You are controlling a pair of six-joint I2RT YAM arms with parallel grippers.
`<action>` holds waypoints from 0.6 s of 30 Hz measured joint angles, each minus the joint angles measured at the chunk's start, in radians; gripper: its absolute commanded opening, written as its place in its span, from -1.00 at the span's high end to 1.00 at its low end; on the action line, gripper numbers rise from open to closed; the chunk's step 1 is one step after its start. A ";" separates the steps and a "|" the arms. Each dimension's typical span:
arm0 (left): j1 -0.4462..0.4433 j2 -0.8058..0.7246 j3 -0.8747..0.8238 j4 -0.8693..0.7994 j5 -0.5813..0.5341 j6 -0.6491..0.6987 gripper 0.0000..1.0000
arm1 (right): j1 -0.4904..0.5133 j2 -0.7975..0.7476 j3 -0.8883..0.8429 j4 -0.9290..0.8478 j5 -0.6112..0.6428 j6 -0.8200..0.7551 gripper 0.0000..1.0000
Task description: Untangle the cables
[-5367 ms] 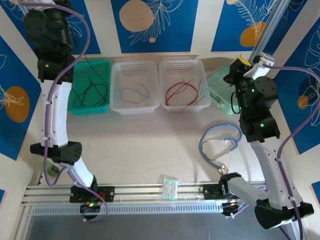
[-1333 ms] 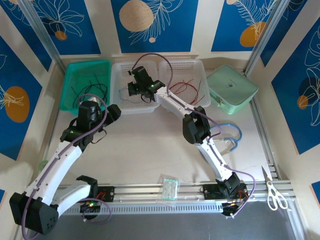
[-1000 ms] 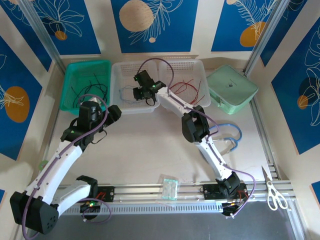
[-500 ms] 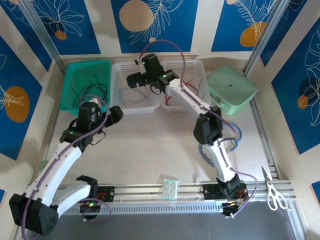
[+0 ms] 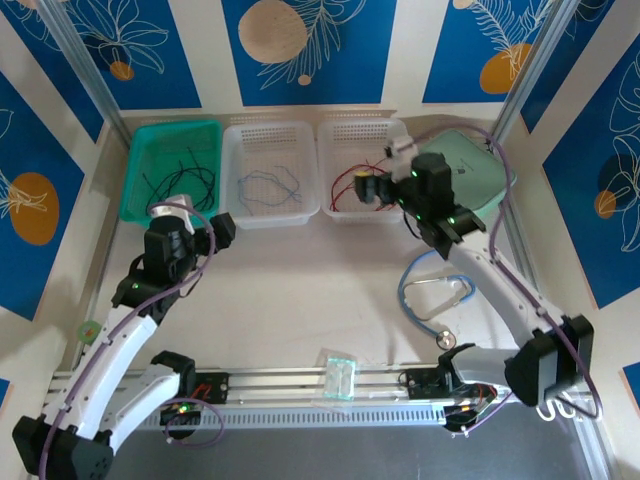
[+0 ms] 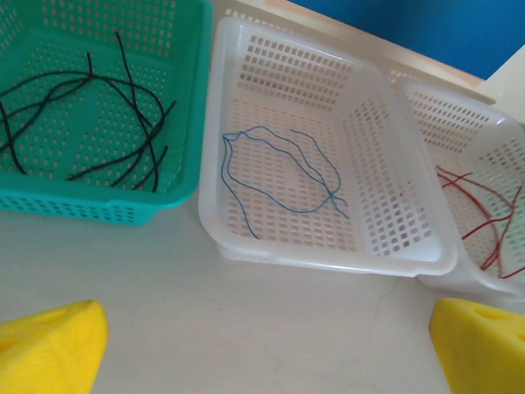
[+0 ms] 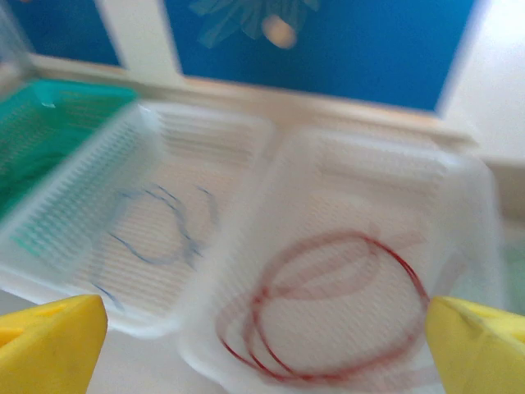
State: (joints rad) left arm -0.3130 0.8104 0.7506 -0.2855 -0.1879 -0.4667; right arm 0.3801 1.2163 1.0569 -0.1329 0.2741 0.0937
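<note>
Across three baskets [image 5: 272, 215] lie black cables [image 5: 178, 186], blue cables [image 5: 270, 186] and red cables [image 5: 342, 190].

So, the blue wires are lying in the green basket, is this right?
Not quite: the blue wires are lying in the middle white basket, as the left wrist view shows. The green basket holds the black wires.

The white-linked left arm [image 5: 115, 335] stretches forward, elbow low. The left gripper [image 5: 188, 212] sits near the front left corner of the middle white plastic basket [image 5: 270, 217], its yellow-tipped jaws spread wide. The right arm [image 5: 490, 275] arches in from the right. The right gripper [image 5: 372, 187] hovers just right of that basket, jaws equally wide.
</note>
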 measured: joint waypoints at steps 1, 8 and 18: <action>0.000 0.007 -0.008 0.024 -0.005 0.022 -0.99 | -0.033 -0.037 -0.081 0.021 0.011 0.008 -0.98; 0.000 0.076 -0.133 0.240 -0.010 0.196 -0.99 | -0.163 -0.320 -0.553 0.222 0.018 0.037 -0.98; 0.000 0.185 -0.387 0.683 -0.150 0.479 -0.99 | -0.409 -0.225 -0.797 0.510 0.003 0.115 -0.98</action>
State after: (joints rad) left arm -0.3130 0.9955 0.3634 0.3973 -0.3382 0.0120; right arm -0.0292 0.9909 0.2600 0.3767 0.2771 0.2085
